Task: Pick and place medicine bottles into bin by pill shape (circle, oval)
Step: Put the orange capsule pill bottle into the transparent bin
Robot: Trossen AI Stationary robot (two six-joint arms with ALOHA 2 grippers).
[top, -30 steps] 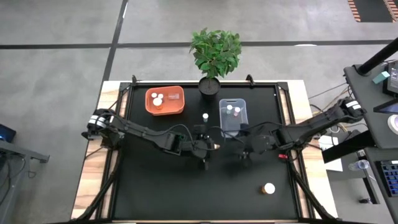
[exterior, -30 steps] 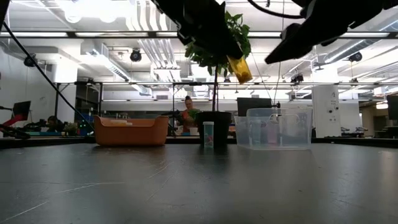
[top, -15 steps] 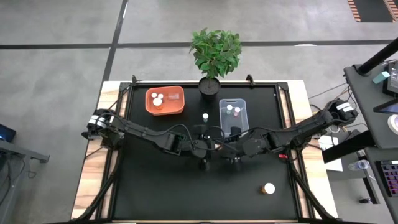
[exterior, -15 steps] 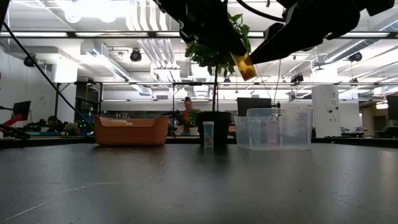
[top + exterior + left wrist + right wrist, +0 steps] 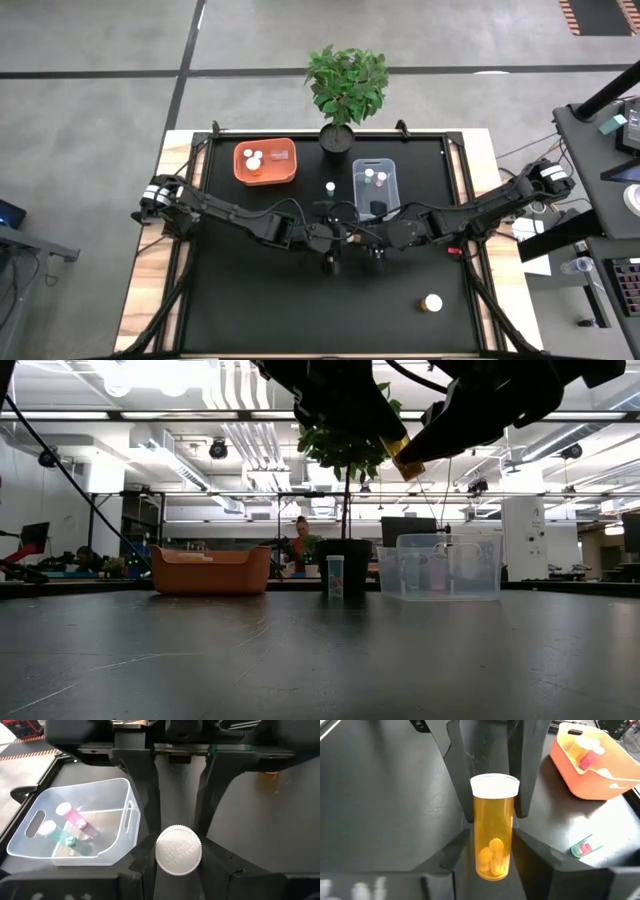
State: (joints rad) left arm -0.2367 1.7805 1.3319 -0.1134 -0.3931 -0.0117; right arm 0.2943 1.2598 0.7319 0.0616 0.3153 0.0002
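An amber medicine bottle (image 5: 492, 840) with a white cap (image 5: 179, 849) hangs high above the table's middle (image 5: 352, 238), between my two grippers. It lies tilted (image 5: 405, 457), its cap toward the left arm. My left gripper (image 5: 179, 867) is shut on its cap end. From the opposite side, my right gripper (image 5: 492, 867) is shut on its body. An orange bin (image 5: 265, 162) and a clear bin (image 5: 376, 185) stand farther back, each with a few small bottles inside. My left gripper pinches the bottle's cap end (image 5: 179, 849) between its two fingers, coming roughly level from the table's left. The bottle is clear of the table. My right gripper pinches the amber body near its base (image 5: 492, 862) between its two fingers (image 5: 457, 850), coming from the table's right. The bottle points away along the fingers.
One small bottle (image 5: 330, 187) stands upright between the two bins, and another (image 5: 431, 302) stands near the front right. A potted plant (image 5: 345, 85) is at the table's far edge. The mat's near half (image 5: 270, 310) is bare except for the bottle near the front right.
My right gripper has moved toward the table's left, up to the bottle held by my left gripper, and has taken hold of its body. The bottle has stayed aloft, shifting slightly up and right in the low view.
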